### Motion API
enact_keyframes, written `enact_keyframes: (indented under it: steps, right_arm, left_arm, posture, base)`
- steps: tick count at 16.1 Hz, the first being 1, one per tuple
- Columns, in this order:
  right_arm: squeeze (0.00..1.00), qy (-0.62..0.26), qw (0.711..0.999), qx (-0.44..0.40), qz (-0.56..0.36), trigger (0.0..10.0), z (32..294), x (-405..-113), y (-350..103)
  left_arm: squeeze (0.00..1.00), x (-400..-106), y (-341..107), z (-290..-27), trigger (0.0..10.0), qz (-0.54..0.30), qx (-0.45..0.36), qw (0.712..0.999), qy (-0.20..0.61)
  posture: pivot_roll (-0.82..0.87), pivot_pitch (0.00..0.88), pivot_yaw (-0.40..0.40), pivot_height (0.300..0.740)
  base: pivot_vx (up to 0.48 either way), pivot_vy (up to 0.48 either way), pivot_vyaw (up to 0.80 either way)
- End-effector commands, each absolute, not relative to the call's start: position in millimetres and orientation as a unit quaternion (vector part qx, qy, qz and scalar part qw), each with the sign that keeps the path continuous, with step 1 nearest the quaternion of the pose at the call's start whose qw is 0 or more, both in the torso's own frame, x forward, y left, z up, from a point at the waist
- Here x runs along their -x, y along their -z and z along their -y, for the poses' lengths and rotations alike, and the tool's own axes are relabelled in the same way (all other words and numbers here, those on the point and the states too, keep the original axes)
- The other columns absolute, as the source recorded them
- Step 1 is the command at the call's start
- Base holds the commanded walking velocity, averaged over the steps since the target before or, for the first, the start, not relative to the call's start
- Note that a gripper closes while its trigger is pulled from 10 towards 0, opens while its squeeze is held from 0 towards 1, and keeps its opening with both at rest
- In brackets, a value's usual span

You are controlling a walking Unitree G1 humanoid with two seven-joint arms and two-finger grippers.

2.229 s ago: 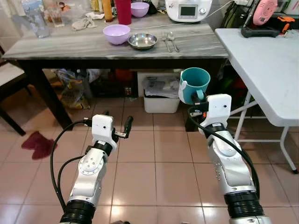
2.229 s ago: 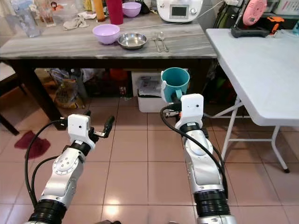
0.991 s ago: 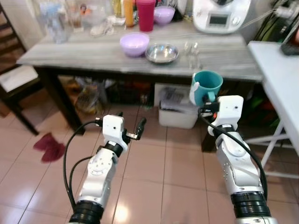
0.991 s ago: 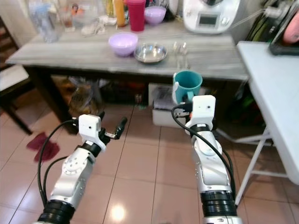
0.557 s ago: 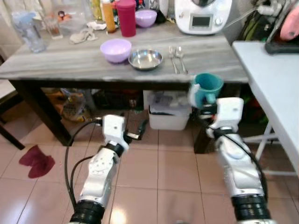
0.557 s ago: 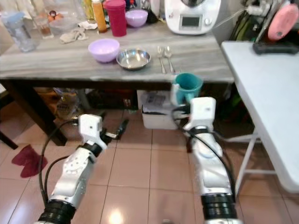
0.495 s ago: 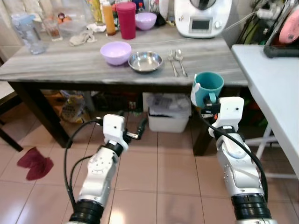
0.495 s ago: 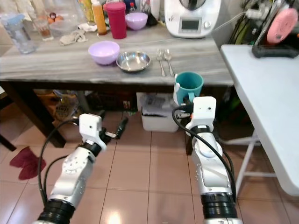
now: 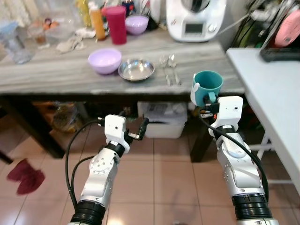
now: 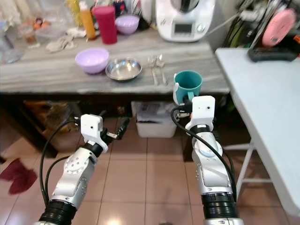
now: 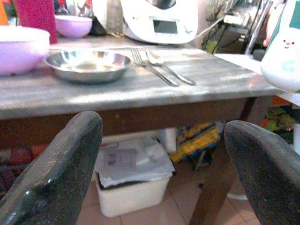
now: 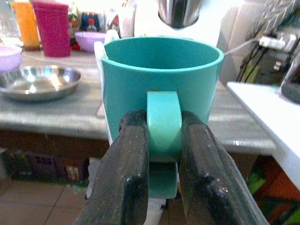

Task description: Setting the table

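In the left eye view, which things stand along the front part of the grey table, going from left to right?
Lilac bowl → steel bowl → fork and spoon → teal mug, held upright by its handle in the right claw at the table's right end.

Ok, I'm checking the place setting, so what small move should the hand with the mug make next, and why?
Probably carry the mug forward and up over the table, to the bare spot right of the spoon. The right hand grips its handle, and the mug hangs at the table's front edge, not yet over the top.
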State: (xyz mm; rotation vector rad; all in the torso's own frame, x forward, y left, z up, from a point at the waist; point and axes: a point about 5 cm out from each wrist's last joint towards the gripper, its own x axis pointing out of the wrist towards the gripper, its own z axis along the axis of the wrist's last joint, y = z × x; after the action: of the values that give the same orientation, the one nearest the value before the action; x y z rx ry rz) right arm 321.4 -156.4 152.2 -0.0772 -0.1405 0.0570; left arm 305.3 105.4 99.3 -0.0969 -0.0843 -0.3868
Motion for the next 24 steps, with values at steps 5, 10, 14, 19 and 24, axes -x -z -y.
enact_keyframes:
  steps: [5, 10, 14, 19, 24]
  right_arm:
    - [0.00, -0.036, 0.994, 0.036, 0.095, 10.0, 149.1, -321.0, -163.8]
    - [0.00, -0.039, 0.994, 0.040, 0.099, 10.0, 148.0, -321.0, -164.9]
    - [0.00, -0.039, 0.994, 0.038, 0.099, 10.0, 147.7, -321.6, -165.7]
    - [0.00, -0.035, 0.995, 0.027, 0.094, 10.0, 149.1, -320.8, -164.6]
    - [0.00, -0.036, 0.995, 0.025, 0.095, 10.0, 149.3, -322.1, -165.8]
  left_arm:
    - [0.00, -306.8, -106.6, -113.6, 10.0, 0.054, 0.045, 0.979, 0.190]
    - [0.00, -305.6, -104.7, -113.3, 10.0, 0.052, 0.047, 0.980, 0.189]
    - [0.00, -305.7, -104.9, -112.2, 10.0, 0.052, 0.049, 0.979, 0.189]
    - [0.00, -305.1, -104.5, -109.3, 10.0, 0.051, 0.052, 0.978, 0.194]
    - [0.00, -305.6, -105.0, -109.2, 10.0, 0.052, 0.052, 0.979, 0.192]
  posture:
    - [-0.23, 0.073, 0.022, 0.740]
    - [-0.23, 0.071, 0.017, 0.740]
    - [-0.23, 0.071, 0.015, 0.740]
    - [-0.23, 0.073, 0.017, 0.740]
    - [-0.23, 0.073, 0.012, 0.740]
  base:
    - [0.329, 0.000, 0.00]
    - [0.330, 0.000, 0.30]
    - [0.331, 0.000, 0.25]
    - [0.329, 0.000, 0.00]
    - [0.329, 0.000, -0.25]
